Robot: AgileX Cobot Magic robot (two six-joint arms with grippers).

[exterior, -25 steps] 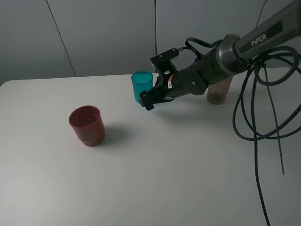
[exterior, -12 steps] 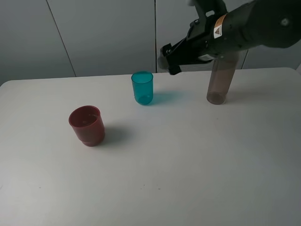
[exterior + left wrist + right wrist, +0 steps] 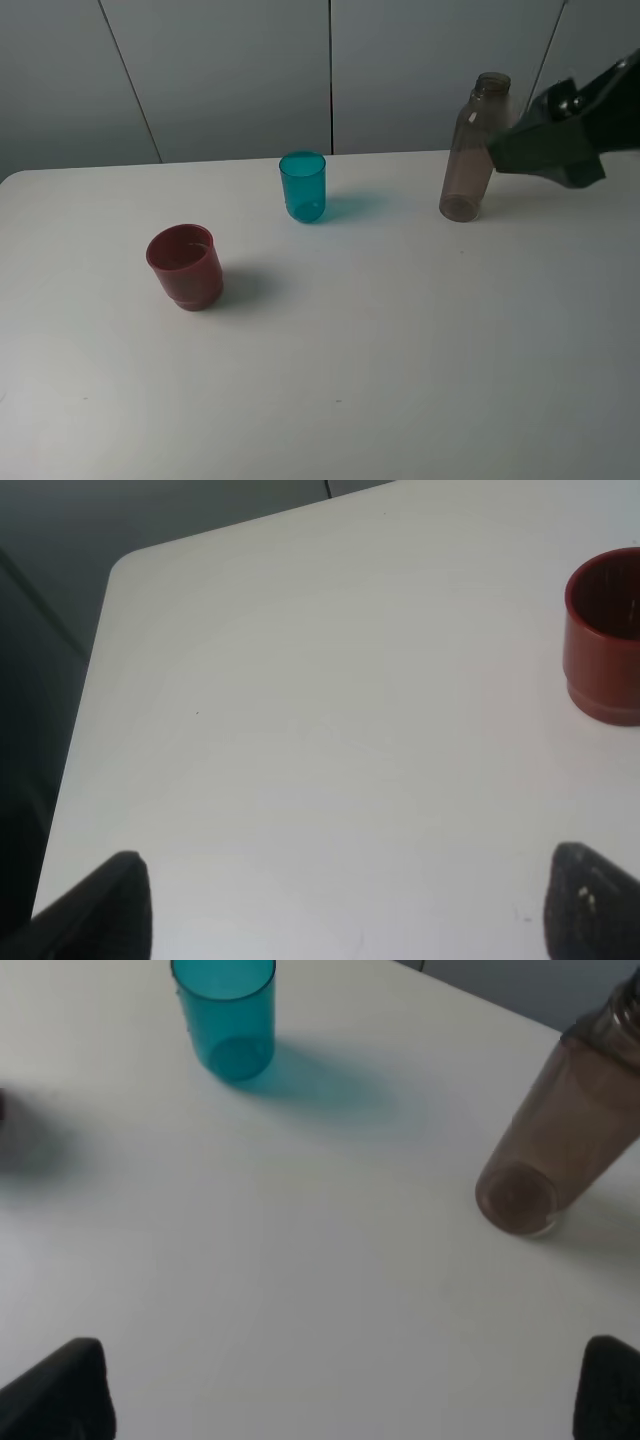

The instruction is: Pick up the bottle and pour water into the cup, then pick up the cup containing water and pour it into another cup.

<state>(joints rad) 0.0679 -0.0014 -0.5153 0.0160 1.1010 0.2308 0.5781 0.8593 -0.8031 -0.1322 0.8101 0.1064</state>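
Three vessels upright on the white table (image 3: pixel 400 340), both grippers empty.

From the table's centre in the high view, the dark red cup (image 3: pixel 185 266) sits at nine o'clock, the teal cup (image 3: pixel 303 186) at eleven, and the capless bottle (image 3: pixel 473 147) at one, all well apart. The left gripper (image 3: pixel 340 900) has its jaws spread wide over bare table. The right gripper (image 3: pixel 345 1390), raised just beside the bottle at three o'clock, also has its jaws wide apart.

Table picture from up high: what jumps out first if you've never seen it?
Three things stand apart on the white table: a teal-blue cup near the back middle, a dark red cup front left, and a tall smoky bottle with no cap at the back right. A black gripper pokes in beside the bottle.
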